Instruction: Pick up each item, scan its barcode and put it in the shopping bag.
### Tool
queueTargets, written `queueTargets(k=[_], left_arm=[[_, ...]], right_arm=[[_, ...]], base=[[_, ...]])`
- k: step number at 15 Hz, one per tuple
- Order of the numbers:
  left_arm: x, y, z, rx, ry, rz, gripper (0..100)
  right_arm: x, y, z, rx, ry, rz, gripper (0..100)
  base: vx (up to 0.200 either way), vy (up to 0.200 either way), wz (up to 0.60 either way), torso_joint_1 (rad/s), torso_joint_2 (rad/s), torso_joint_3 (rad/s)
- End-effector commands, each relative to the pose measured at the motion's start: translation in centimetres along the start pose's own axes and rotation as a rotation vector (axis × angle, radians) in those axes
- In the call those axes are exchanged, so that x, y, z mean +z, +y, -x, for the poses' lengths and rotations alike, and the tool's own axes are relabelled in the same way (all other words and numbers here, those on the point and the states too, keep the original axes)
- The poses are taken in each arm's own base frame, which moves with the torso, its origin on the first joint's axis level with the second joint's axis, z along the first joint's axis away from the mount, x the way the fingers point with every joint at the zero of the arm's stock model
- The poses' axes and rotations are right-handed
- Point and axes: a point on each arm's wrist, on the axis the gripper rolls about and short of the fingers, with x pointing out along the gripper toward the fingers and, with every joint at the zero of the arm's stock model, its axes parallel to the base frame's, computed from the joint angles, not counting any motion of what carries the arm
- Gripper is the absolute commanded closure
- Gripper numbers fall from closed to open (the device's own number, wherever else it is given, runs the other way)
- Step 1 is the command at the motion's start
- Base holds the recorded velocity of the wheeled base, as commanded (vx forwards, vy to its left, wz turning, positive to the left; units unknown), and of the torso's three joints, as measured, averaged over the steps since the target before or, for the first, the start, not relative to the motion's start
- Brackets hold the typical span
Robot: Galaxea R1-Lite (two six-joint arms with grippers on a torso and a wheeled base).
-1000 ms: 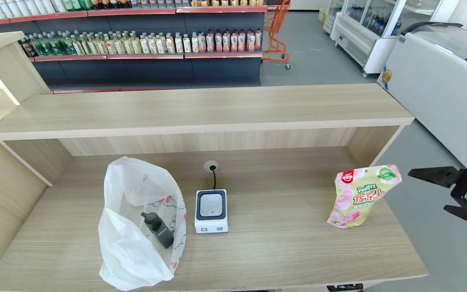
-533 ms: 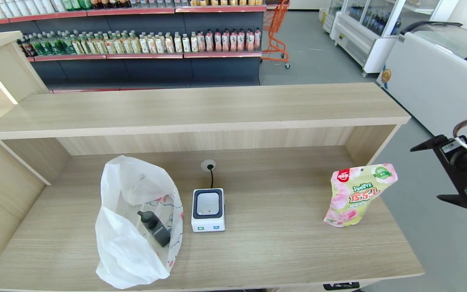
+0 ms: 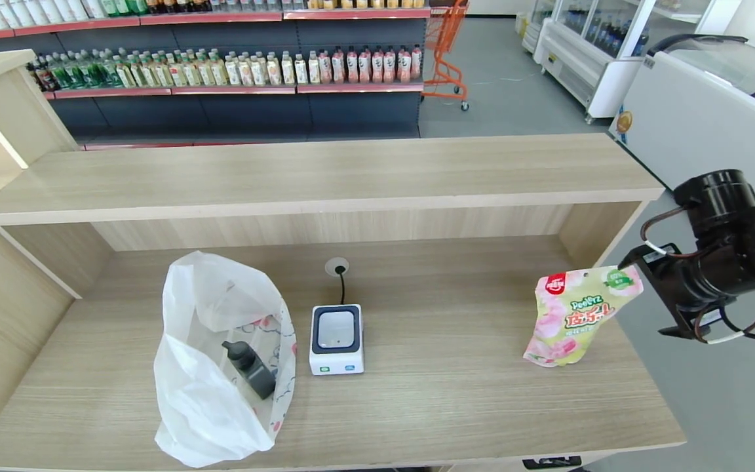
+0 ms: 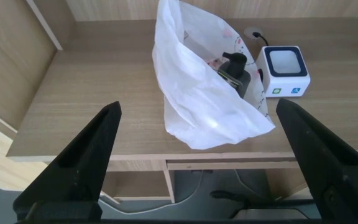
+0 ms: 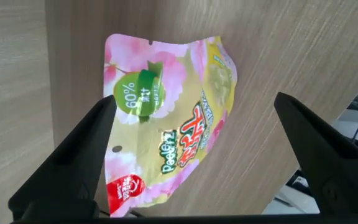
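Note:
A pink and green snack pouch (image 3: 577, 314) stands near the right end of the wooden counter (image 3: 443, 387). My right gripper (image 3: 646, 298) hangs open just right of the pouch's top, off the counter's right edge. In the right wrist view the pouch (image 5: 166, 130) sits between that gripper's (image 5: 194, 102) spread fingers, farther off. A white shopping bag (image 3: 213, 367) stands open at the left, with a dark pump bottle (image 3: 253, 370) inside. The white barcode scanner (image 3: 336, 337) is beside it. My left gripper (image 4: 199, 107) is open, above the counter's front edge near the bag (image 4: 191, 93).
A raised ledge (image 3: 318, 174) runs along the back of the counter, with side walls at both ends. The scanner's cable goes into a grommet (image 3: 337, 267). A white freezer (image 3: 712, 118) stands to the right, and bottle shelves (image 3: 233, 69) are behind.
My right gripper has swung down and leftward from beyond the counter's right end to just beside the pouch's top, turning at the wrist. The head view shifted slightly.

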Motion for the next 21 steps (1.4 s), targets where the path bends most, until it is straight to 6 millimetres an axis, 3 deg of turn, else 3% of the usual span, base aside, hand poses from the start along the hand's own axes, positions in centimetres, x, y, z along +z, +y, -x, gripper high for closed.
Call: queueTargets(k=[1, 6, 10, 13, 14, 16, 19, 21], left_arm=[[0.0, 0.0, 0.0, 0.0, 0.0, 0.0, 0], [0.0, 0.0, 0.0, 0.001, 0.0, 0.0, 0], [0.0, 0.0, 0.0, 0.001, 0.0, 0.0, 0], [0.0, 0.0, 0.0, 0.0, 0.0, 0.0, 0], [0.0, 0.0, 0.0, 0.001, 0.0, 0.0, 0], [0.0, 0.0, 0.0, 0.0, 0.0, 0.0, 0], [0.0, 0.0, 0.0, 0.001, 0.0, 0.0, 0], [0.0, 0.0, 0.0, 0.001, 0.0, 0.0, 0]], right_arm=[[-1.0, 0.7, -3.0, -0.023, 0.024, 0.021, 0], [-3.6, 2.7, -5.1, -0.002, 0.063, 0.083, 0], [-6.2, 1.2, -7.9, -0.109, 0.075, 0.254, 0], [-7.0, 0.7, -9.9, -0.133, 0.037, 0.341, 0], [-7.0, 0.6, -10.2, -0.123, 0.033, 0.38, 100], [-7.1, 0.4, -10.4, -0.129, 0.037, 0.42, 100], [-7.8, -1.5, -10.3, -0.188, 0.008, 0.583, 100], [-7.3, -0.1, -8.0, -0.052, -0.062, 0.586, 100]], base=[[0.0, 0.0, 0.0, 0.0, 0.0, 0.0], [0.0, 0.0, 0.0, 0.0, 0.0, 0.0], [0.0, 0.0, 0.0, 0.0, 0.0, 0.0], [0.0, 0.0, 0.0, 0.0, 0.0, 0.0], [0.0, 0.0, 0.0, 0.0, 0.0, 0.0], [0.0, 0.0, 0.0, 0.0, 0.0, 0.0], [0.0, 0.0, 0.0, 0.0, 0.0, 0.0], [0.0, 0.0, 0.0, 0.0, 0.0, 0.0]])
